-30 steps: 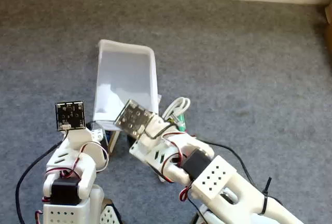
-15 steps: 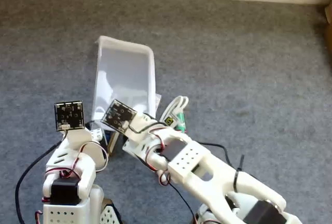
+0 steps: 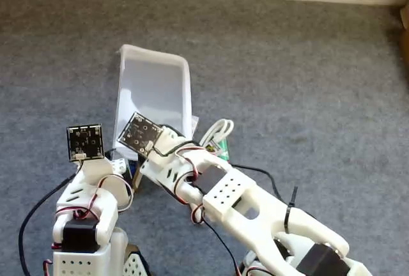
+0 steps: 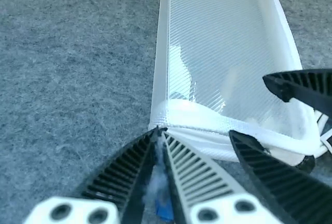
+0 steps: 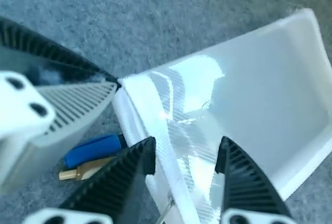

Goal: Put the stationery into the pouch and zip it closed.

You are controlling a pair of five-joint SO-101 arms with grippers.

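Clearly, the white see-through pouch (image 3: 153, 87) lay flat on the grey table (image 3: 307, 59), a little left of the middle, with its closed end far and its mouth near, just in front of both arms. The left gripper (image 4: 160, 130) had its fingers pressed together on the near left corner of the pouch, pinching the white rim there. The right gripper (image 5: 187, 149) stood spread over the near rim, just right of that corner, with the rim strip between its two fingers; I could not tell if they touched it. A blue pen (image 5: 93, 150) and a tan pen lay on the table outside the pouch, near its mouth and under the left gripper. A white cable (image 3: 217, 130) and a small green thing (image 3: 223, 149) lay just beside the near right corner of the pouch. A small yellow label (image 3: 208, 150) showed beside them; its print was too small to read.
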